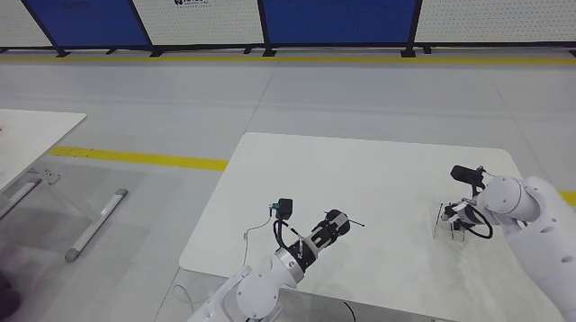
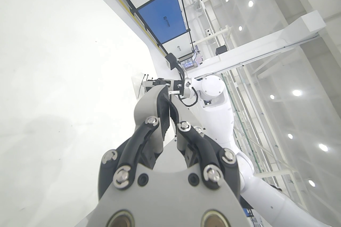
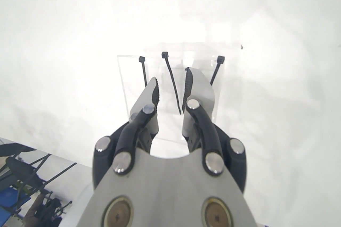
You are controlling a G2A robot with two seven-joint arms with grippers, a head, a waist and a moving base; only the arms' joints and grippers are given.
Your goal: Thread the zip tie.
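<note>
A clear stand (image 3: 129, 71) sits on the white tabletop (image 1: 360, 169), and it is the one fixed mark here. Three black zip ties are held upright in it, side by side, heads up. The middle zip tie (image 3: 171, 79) leans a little, its strap running down across the clear pane. The two outer zip ties (image 3: 143, 71) (image 3: 216, 71) stand to either side of it, apart from each other.

The right gripper (image 3: 170, 74) is at the stand, right over its front. Its jaws are spread, and the ribbed fingers (image 3: 189, 84) lie one on each side of the middle zip tie without touching the strap. The outer zip ties sit outside the fingers. In the top view the same gripper (image 1: 454, 217) is up against the stand (image 1: 445, 225), which is near the tabletop's right end.

The left gripper (image 2: 166, 91) is well apart from the stand, over the front part of the tabletop on the stand's left. Its fingers are pressed together, pad against pad along their length. In the top view (image 1: 340, 222) a thin dark sliver pokes out past its tip toward the stand; it is too small to tell what it is. From the left wrist view the stand shows far beyond the fingertips, with the right gripper against it.
</note>
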